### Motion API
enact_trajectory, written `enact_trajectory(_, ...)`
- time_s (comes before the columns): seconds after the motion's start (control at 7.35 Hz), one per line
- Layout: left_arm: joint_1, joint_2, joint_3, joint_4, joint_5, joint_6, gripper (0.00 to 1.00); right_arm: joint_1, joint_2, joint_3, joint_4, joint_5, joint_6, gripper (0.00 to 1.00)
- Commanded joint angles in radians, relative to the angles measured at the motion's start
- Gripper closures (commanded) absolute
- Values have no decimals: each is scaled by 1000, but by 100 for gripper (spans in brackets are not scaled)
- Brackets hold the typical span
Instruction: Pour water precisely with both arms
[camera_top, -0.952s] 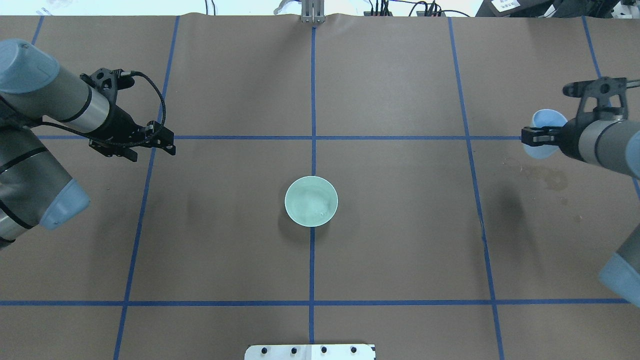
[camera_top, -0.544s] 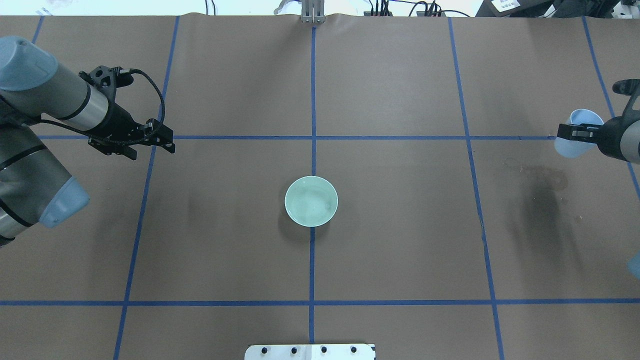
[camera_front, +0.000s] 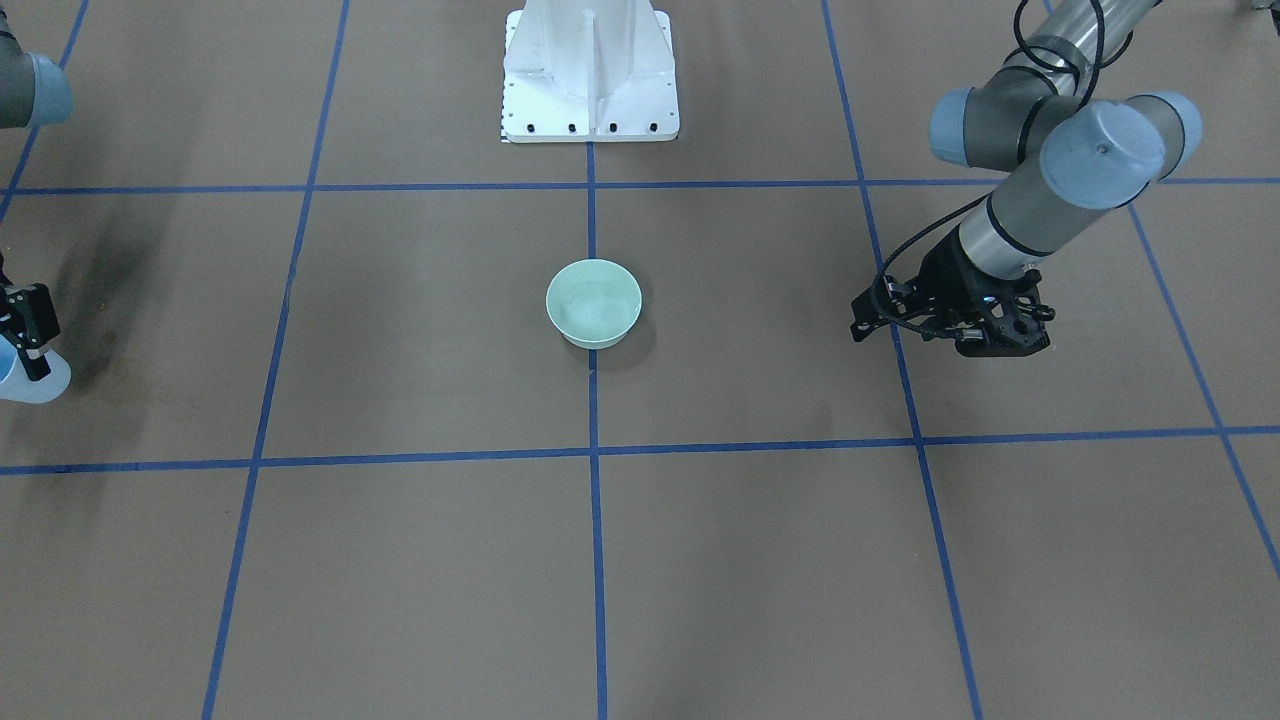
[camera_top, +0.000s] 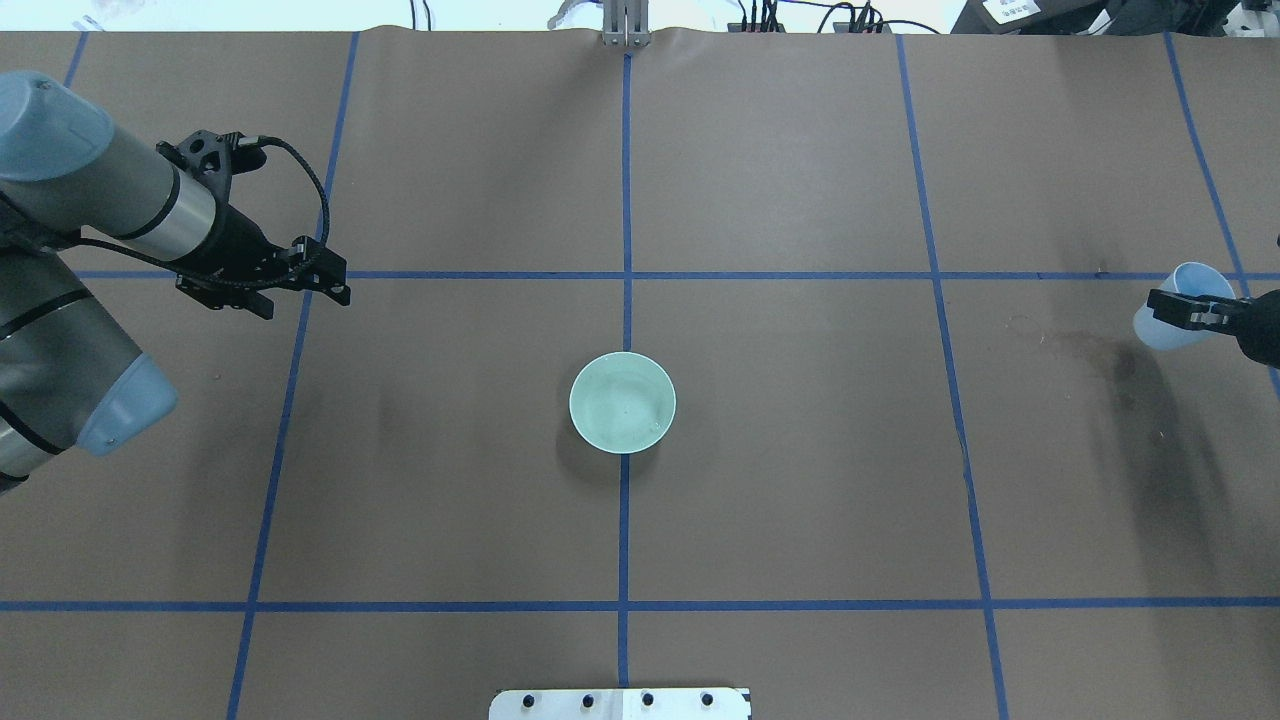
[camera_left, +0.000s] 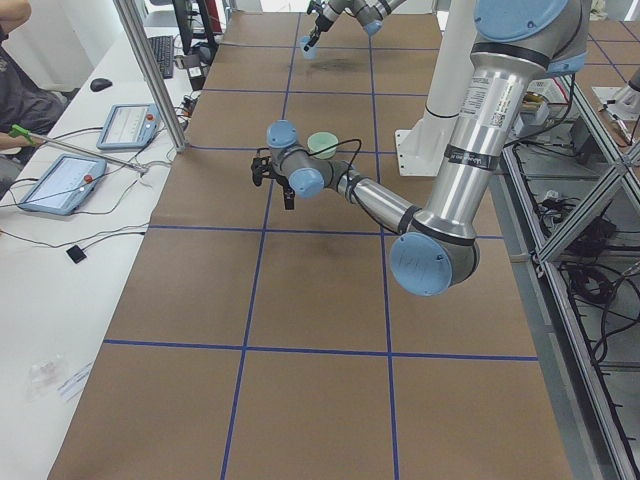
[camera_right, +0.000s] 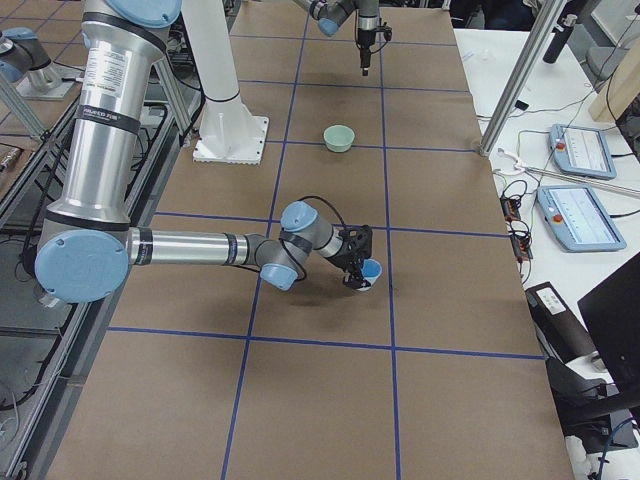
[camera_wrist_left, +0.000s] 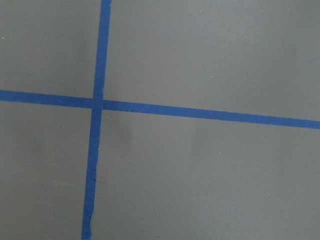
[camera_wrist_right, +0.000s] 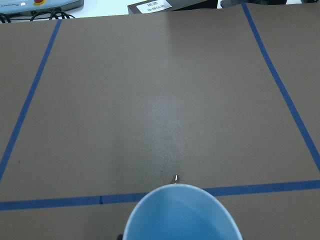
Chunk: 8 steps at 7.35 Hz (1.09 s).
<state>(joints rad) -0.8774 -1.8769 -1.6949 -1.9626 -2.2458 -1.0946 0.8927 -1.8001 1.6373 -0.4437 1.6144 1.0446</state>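
The table is showing plain brown, crossed by a grid of blue tape lines and marked by a darker stain. The bowl is looking pale mint green, the cup light blue. The left arm and right arm are wearing grey tubes, light blue caps and black cables. The base is gleaming white.

We see water glinting faintly in green bowl, centre; left arm hovers, left end effector spread, empty; right arm, right end effector clamped on blue cup.

Grey tubular arms, light-blue caps, black cables
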Motion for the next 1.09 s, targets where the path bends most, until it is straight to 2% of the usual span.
enact_trajectory(0.0,0,8,-17,1,0,-2,0,-43,5,-11,13,-11,-1,66)
enact_trajectory(0.14,0,8,-17,2,0,-2,0,-79,7,-11,13,-14,-15,66)
enact_trajectory(0.41,-2,10,-17,1,0,-2,0,-83,2,-14,40,-13,-20,66)
enact_trajectory(0.54,-2,10,-17,1,0,-2,0,-83,2,-16,40,-14,-20,58)
enact_trajectory(0.82,-2,10,-19,2,0,-2,0,-83,4,-28,42,-13,-18,20)
enact_trajectory(0.95,-3,10,-22,1,0,-4,0,-84,5,-28,42,-14,-17,7)
